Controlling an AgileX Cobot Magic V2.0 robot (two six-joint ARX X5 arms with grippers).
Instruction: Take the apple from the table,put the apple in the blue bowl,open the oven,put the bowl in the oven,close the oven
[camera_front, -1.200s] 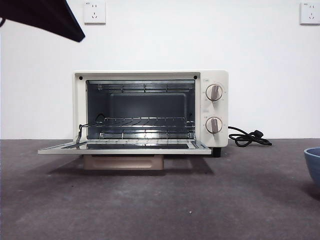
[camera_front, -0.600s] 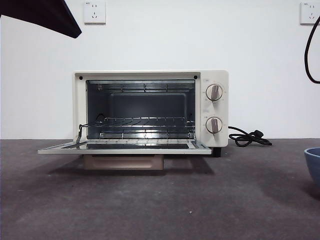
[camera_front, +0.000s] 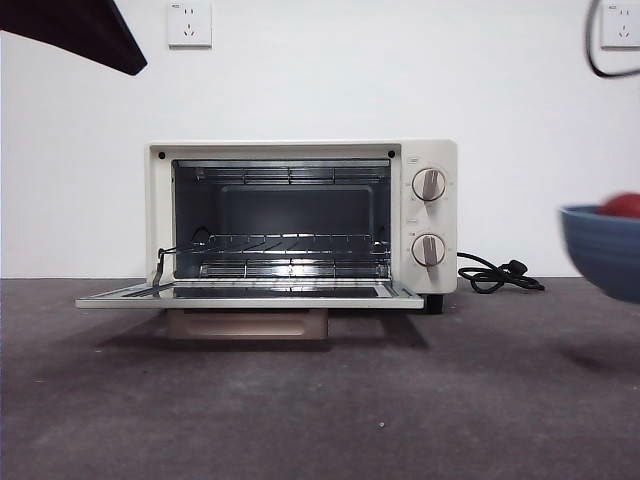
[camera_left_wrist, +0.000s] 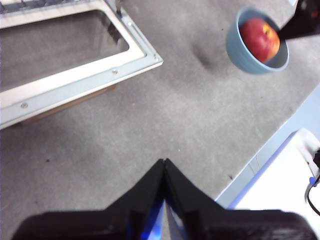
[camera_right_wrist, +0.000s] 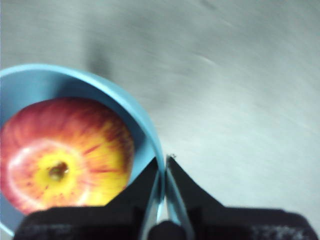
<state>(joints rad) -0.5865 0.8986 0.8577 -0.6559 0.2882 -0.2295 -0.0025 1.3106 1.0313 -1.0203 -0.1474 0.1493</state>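
Bowl (camera_right_wrist: 145, 130) smooth, round, pinched at rim by right end effector (camera_right_wrist: 164, 167); streaked apple (camera_right_wrist: 65, 152) inside.

Right gripper (camera_right_wrist: 164, 165) is pinched tight on the rim of the plain medium-blue round bowl (camera_right_wrist: 145, 125), one black jaw inside the wall and one outside, holding it up off the surface. Left gripper (camera_left_wrist: 164, 164) hangs high and well off to the side, black jaws pressed together with nothing between them, its arm just a dark wedge (camera_front: 75, 30) in the front view's top corner.
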